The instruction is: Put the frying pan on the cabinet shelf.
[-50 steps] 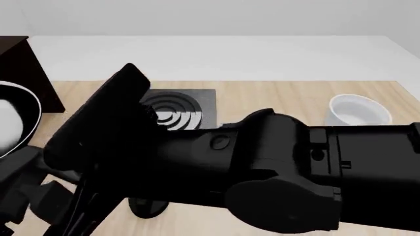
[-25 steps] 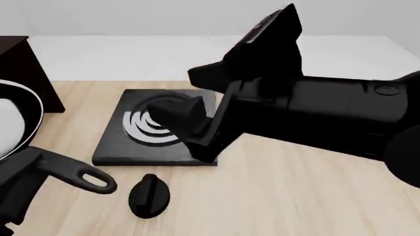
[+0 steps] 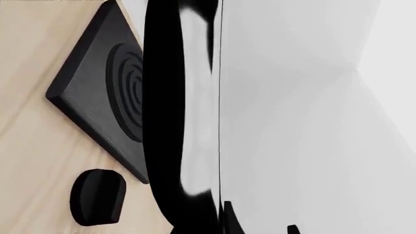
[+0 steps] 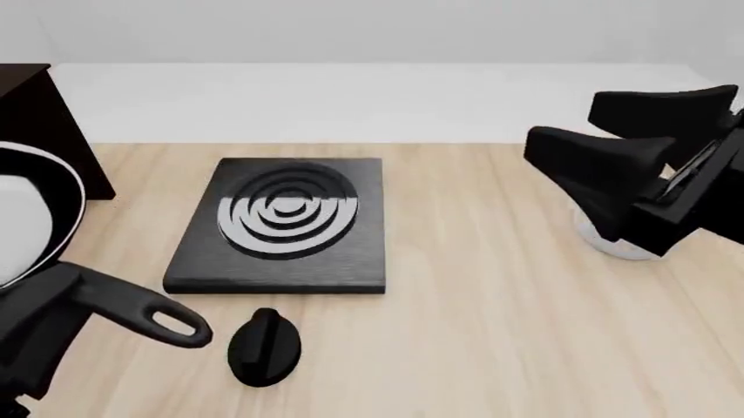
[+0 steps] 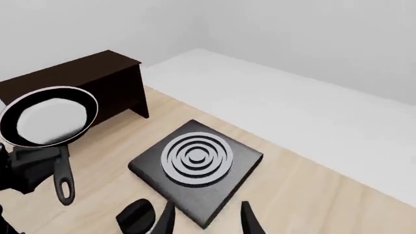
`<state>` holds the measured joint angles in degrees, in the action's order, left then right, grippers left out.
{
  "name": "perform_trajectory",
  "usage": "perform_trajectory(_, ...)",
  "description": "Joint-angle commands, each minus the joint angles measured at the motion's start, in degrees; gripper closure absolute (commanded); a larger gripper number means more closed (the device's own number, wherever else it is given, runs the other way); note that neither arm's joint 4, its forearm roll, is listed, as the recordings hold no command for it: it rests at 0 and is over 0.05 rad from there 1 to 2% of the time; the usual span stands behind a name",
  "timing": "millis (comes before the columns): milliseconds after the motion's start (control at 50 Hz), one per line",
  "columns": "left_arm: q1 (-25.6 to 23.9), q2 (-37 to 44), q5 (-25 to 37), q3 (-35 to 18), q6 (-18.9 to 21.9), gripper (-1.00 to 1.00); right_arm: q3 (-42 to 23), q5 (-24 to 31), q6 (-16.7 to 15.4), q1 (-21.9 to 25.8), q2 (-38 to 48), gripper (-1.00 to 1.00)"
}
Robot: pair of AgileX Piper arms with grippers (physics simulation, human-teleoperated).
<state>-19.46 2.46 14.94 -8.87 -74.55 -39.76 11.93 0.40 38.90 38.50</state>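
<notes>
Pan [image 5: 48,117] was off the tabletop [image 4: 489,331], carried by its handle in the left pincer [image 5: 29,168] over the near left corner, level with but short of the cabinet shelf [image 5: 71,68] at the far left edge. Judged about halfway: lifted, not yet placed. It looked small, round and black, its glossy inside reflecting white, the looped handle pointing right and toward the near side. Right pincer [image 5: 204,219] hung released, holding nothing, above the right edge.
</notes>
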Motion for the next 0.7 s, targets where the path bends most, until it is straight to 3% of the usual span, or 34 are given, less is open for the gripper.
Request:
perform_trajectory(20, 0.6, 1.5, -1.7, -2.3, 2.1, 1.00, 4.9, 4.9, 1.7, -8.7, -11.9, -1.00)
perform_trajectory(240, 3.5, 8.5, -8.3, -4.1, 2.1, 1.00, 3.3, 7.9, 1.8, -11.8, -14.9, -1.00)
perform_trajectory(320, 4.7, 14.2, -11.6, -6.6, 4.7, 1.00, 3.1, 8.9, 1.8, -12.6, -15.7, -1.00)
perform_trajectory(440, 6.2, 21.7, -18.1, -8.1, 3.8, 1.00, 4.5, 8.5, 2.2, -12.3, -16.1, -1.00)
perform_trajectory(700, 9.6, 33.8, -24.7, -15.7, 2.6, 1.00, 4.9, 7.7, 2.5, -11.5, -15.3, -1.00)
